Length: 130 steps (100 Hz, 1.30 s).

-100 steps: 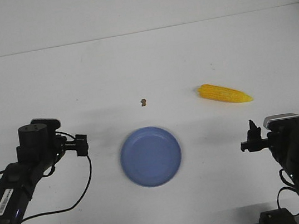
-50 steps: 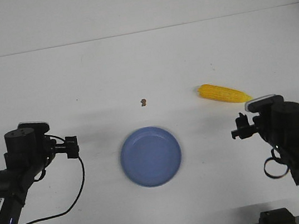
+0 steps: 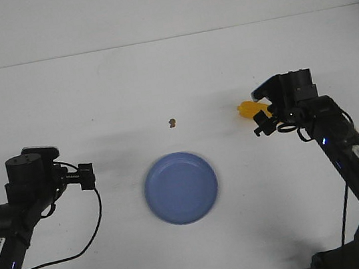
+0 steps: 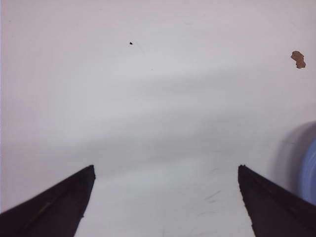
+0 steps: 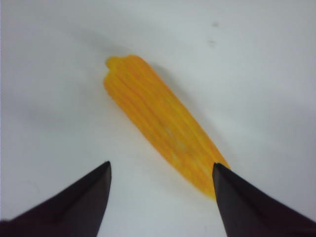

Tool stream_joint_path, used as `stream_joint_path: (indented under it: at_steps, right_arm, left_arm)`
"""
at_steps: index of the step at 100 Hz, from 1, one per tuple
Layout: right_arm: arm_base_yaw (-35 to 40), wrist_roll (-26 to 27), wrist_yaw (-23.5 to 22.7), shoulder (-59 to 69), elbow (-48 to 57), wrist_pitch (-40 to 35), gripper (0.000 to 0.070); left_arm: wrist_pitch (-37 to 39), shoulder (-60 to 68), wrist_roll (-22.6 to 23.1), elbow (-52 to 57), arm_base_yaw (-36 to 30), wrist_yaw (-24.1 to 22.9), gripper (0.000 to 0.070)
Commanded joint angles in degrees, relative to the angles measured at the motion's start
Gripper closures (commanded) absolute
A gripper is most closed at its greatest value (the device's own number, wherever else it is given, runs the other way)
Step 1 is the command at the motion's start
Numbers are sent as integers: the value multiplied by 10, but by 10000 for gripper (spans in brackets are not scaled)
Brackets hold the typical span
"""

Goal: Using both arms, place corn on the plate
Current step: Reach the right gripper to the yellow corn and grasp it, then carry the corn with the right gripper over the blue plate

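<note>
The yellow corn (image 3: 246, 107) lies on the white table, right of centre, mostly covered by my right arm in the front view. In the right wrist view the corn (image 5: 163, 123) lies slantwise just ahead of the open right gripper (image 5: 162, 168), its narrow end beside one fingertip (image 5: 222, 173). The right gripper (image 3: 261, 122) hovers over the corn and holds nothing. The blue plate (image 3: 181, 188) sits empty at the table's centre front. My left gripper (image 3: 90, 176) is open and empty, left of the plate. Its wrist view shows the open gripper (image 4: 166, 170) over bare table and the plate's edge (image 4: 310, 177).
A tiny brown speck (image 3: 173, 122) lies on the table behind the plate; it also shows in the left wrist view (image 4: 297, 58). The table's far edge (image 3: 165, 40) meets a white wall.
My right arm has moved forward and left from the table's front right until its gripper is over the corn. My left arm drew back to the left, then stayed still.
</note>
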Motion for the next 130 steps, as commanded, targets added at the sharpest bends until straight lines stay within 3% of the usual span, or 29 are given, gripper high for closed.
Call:
stream_joint_path:
  at_steps: [1, 61, 118, 123, 130]
  right_arm:
    - [1, -24, -4, 27, 25, 2, 266]
    - [-3, -71, -19, 114, 44, 33, 266]
    - [-35, -61, -32, 216, 44, 59, 269]
    - [-35, -54, -32, 218, 44, 56, 315]
    - [-35, -51, -32, 217, 44, 58, 495]
  left_arm:
    - [1, 6, -8, 7, 0, 2, 110]
    - [2, 6, -10, 7, 0, 2, 111]
    - [0, 6, -10, 7, 0, 2, 114]
    - [0, 6, -10, 7, 0, 2, 114]
    - [-2, 6, -10, 7, 0, 2, 114]
